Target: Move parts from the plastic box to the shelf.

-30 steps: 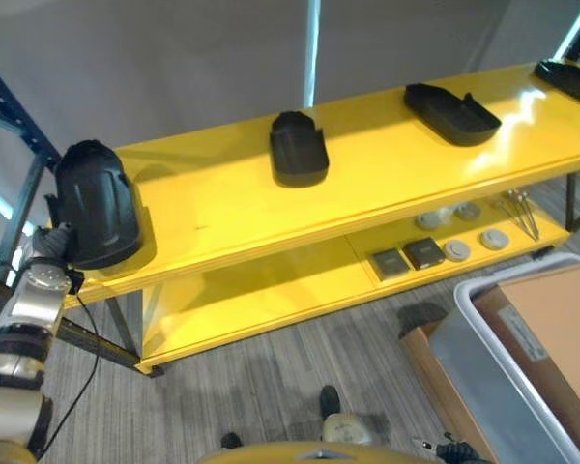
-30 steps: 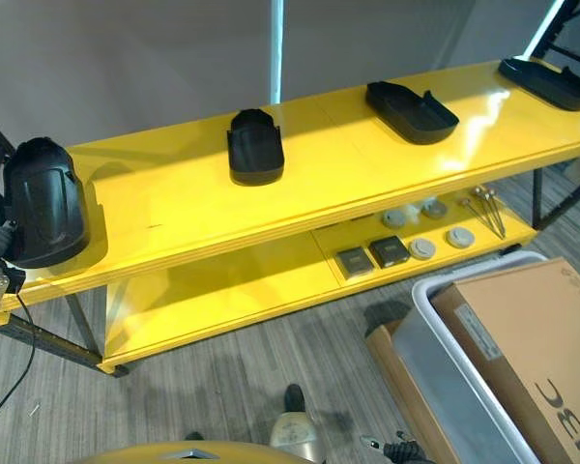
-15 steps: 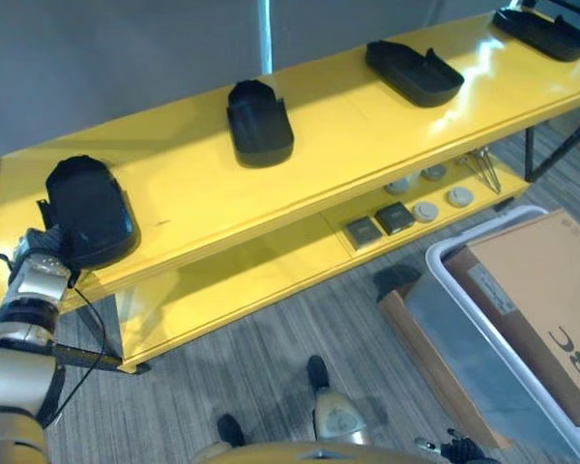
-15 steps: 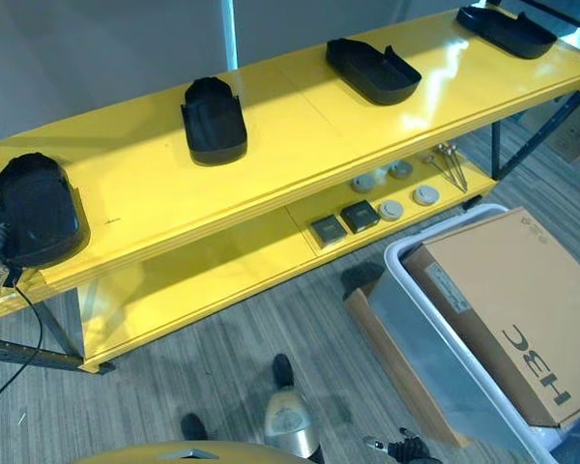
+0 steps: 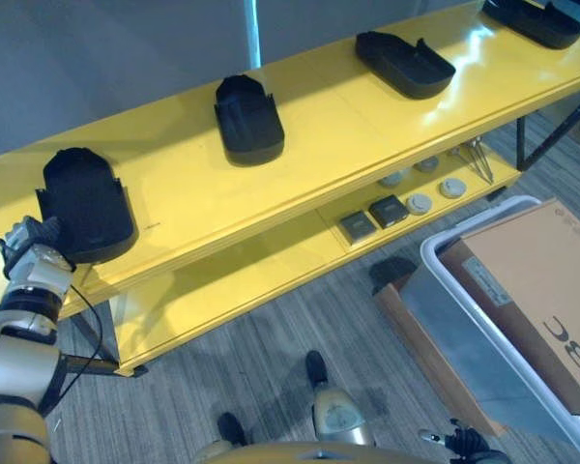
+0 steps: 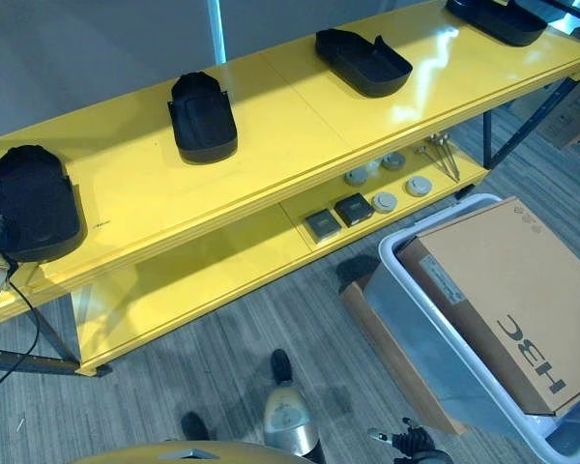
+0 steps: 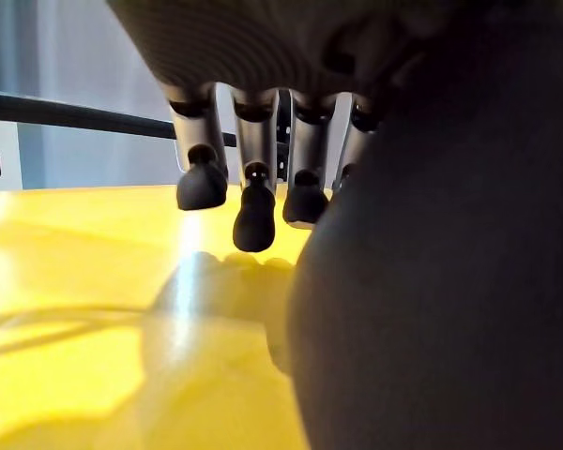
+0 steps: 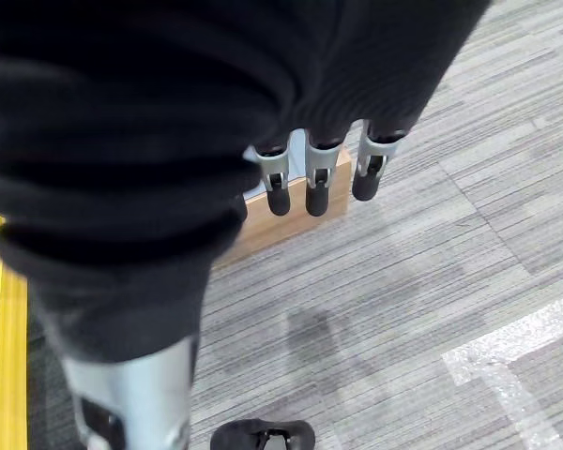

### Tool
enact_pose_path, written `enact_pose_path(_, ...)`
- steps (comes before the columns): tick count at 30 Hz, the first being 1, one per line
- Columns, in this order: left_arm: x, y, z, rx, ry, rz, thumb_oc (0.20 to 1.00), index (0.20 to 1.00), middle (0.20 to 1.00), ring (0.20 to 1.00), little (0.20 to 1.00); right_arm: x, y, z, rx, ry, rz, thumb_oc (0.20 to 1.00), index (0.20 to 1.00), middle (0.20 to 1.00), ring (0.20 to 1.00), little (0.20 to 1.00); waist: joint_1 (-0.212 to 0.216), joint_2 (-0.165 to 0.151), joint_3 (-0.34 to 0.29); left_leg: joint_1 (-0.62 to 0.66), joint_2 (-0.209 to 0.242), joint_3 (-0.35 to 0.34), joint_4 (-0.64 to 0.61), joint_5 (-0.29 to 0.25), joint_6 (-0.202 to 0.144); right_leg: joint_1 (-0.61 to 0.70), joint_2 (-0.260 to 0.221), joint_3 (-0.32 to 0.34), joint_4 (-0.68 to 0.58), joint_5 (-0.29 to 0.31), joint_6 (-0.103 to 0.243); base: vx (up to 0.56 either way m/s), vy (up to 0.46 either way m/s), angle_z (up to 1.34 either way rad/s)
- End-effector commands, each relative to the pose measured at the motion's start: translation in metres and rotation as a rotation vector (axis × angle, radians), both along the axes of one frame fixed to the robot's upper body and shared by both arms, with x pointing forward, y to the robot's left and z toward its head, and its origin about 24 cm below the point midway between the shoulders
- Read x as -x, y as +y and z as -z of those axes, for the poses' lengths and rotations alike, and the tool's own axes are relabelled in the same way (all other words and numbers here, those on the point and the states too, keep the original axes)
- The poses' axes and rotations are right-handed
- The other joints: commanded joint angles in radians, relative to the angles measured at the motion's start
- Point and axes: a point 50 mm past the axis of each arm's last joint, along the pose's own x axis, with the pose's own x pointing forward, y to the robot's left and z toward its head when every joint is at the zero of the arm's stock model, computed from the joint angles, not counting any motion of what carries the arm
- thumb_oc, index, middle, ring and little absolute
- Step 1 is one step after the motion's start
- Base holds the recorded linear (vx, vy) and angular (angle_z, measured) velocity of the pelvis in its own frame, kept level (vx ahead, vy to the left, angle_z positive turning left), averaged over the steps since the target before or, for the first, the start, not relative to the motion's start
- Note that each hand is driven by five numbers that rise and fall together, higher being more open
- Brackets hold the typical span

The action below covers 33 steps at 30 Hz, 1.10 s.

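Note:
A black moulded part [image 5: 85, 201] lies flat at the left end of the yellow shelf's top board [image 5: 319, 145]. My left hand [image 5: 31, 249] is at its near-left edge; in the left wrist view the fingers [image 7: 253, 206] hang straight beside the part [image 7: 450, 281], over the yellow board. Three more black parts lie along the board: one [image 5: 248, 118], a longer one [image 5: 404, 63] and one at the far right end [image 5: 532, 19]. The grey plastic box [image 5: 445, 280] stands on the floor at the lower right. My right hand [image 8: 310, 178] hangs over the floor with straight fingers, holding nothing.
A brown cardboard box [image 5: 541, 309] lies in the plastic box, and a flat cardboard piece [image 5: 401, 309] sits beside it on the floor. The lower shelf board [image 5: 232, 280] carries small square and round parts [image 5: 387, 208] and some thin metal tools [image 5: 476, 159].
The camera has swung. The left black part, standing tilted on the shelf a second ago, now lies flat, and my left hand rests beside its edge.

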Motion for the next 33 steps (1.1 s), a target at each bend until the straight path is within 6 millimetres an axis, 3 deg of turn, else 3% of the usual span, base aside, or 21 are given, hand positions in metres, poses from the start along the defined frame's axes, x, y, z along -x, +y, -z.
enact_pose_path(1,0.004,0.030,-0.057,-0.202,-0.080,-0.098,0.200,0.200,0.200,0.200,0.200,0.002,-0.014,-0.006,0.047,0.011,-0.032,1.000,1.000,1.000,1.000,1.000,-0.007,-0.015,-0.017,-0.106,0.066,-0.081,0.138,-0.044,0.010,0.035,-0.049,0.045,0.090,-0.137,0.063,0.00,0.000,0.00)
enact_pose_path(9,0.010,0.039,-0.067,-0.251,-0.082,-0.128,0.200,0.200,0.200,0.200,0.200,-0.001,-0.015,-0.008,0.054,0.016,-0.050,1.000,1.000,1.000,1.000,1.000,-0.006,-0.014,-0.015,-0.107,0.069,-0.079,0.136,-0.041,0.007,0.037,-0.048,0.046,0.084,-0.135,0.063,0.00,0.000,0.00)
enact_pose_path(10,0.011,0.040,-0.068,-0.244,-0.092,-0.141,0.272,0.272,0.272,0.272,0.272,0.002,-0.016,-0.008,0.063,0.023,-0.054,1.000,1.000,1.000,1.000,1.000,-0.006,-0.014,-0.014,-0.107,0.071,-0.078,0.137,-0.041,0.007,0.038,-0.049,0.046,0.084,-0.135,0.063,0.00,0.000,0.00)
enact_pose_path(11,0.011,0.041,-0.069,-0.230,-0.108,-0.153,1.000,1.000,1.000,1.000,1.000,0.002,-0.017,-0.008,0.063,0.024,-0.054,1.000,1.000,1.000,1.000,1.000,-0.006,-0.016,-0.012,-0.108,0.071,-0.079,0.138,-0.041,0.006,0.037,-0.048,0.047,0.082,-0.134,0.063,0.00,0.000,0.00)
enact_pose_path(25,0.006,0.038,-0.082,-0.203,-0.246,-0.148,1.000,1.000,1.000,1.000,1.000,-0.002,-0.014,-0.008,0.057,0.009,-0.091,1.000,1.000,1.000,1.000,1.000,0.005,-0.016,-0.023,-0.097,0.068,-0.091,0.131,-0.040,0.005,0.055,-0.049,0.037,0.078,-0.137,0.060,0.00,0.001,0.00)
enact_pose_path(30,-0.002,0.028,-0.111,-0.235,-0.471,-0.090,1.000,1.000,1.000,1.000,1.000,0.003,-0.008,-0.003,0.053,0.029,-0.097,1.000,1.000,1.000,1.000,1.000,0.022,-0.010,-0.043,-0.077,0.064,-0.102,0.117,-0.040,0.008,0.078,-0.053,0.024,0.076,-0.140,0.059,0.01,-0.009,0.03)
enact_pose_path(31,-0.006,0.017,-0.123,-0.250,-0.588,-0.040,1.000,1.000,1.000,1.000,1.000,0.006,-0.004,-0.001,0.043,0.037,-0.095,1.000,1.000,1.000,1.000,1.000,0.036,-0.009,-0.049,-0.070,0.062,-0.111,0.110,-0.040,0.010,0.088,-0.056,0.017,0.073,-0.140,0.060,0.02,-0.020,0.07)
enact_pose_path(33,-0.007,0.009,-0.131,-0.262,-0.655,0.015,1.000,1.000,1.000,1.000,1.000,0.007,0.000,0.001,0.035,0.044,-0.096,1.000,1.000,1.000,1.000,1.000,0.048,-0.007,-0.053,-0.065,0.060,-0.119,0.103,-0.039,0.011,0.095,-0.058,0.010,0.071,-0.140,0.061,0.03,-0.020,0.10)
